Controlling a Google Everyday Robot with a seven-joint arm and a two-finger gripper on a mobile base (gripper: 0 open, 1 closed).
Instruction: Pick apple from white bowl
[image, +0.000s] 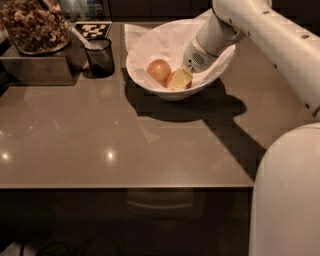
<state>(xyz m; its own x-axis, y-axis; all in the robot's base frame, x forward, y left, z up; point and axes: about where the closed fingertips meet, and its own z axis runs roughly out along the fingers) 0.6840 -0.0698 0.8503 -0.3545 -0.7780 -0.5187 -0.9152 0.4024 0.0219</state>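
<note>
The white bowl (142, 75), wide and lined with crumpled white paper, stands at the back middle of the table. A paler yellow-gold apple (158, 70) lies in its left half. Right of it, only red slivers of the redder apple (170, 81) show past the gripper. My gripper (181, 79) reaches down into the bowl from the upper right. Its yellowish tip sits right on the red apple and covers most of it. The white arm (250, 25) crosses the bowl's right rim.
A small dark cup (99, 56) stands left of the bowl. A metal box topped with a container of brown pieces (35, 30) is at the far left. A tag marker (92, 29) lies behind the cup. The robot's white body (290, 195) fills the lower right.
</note>
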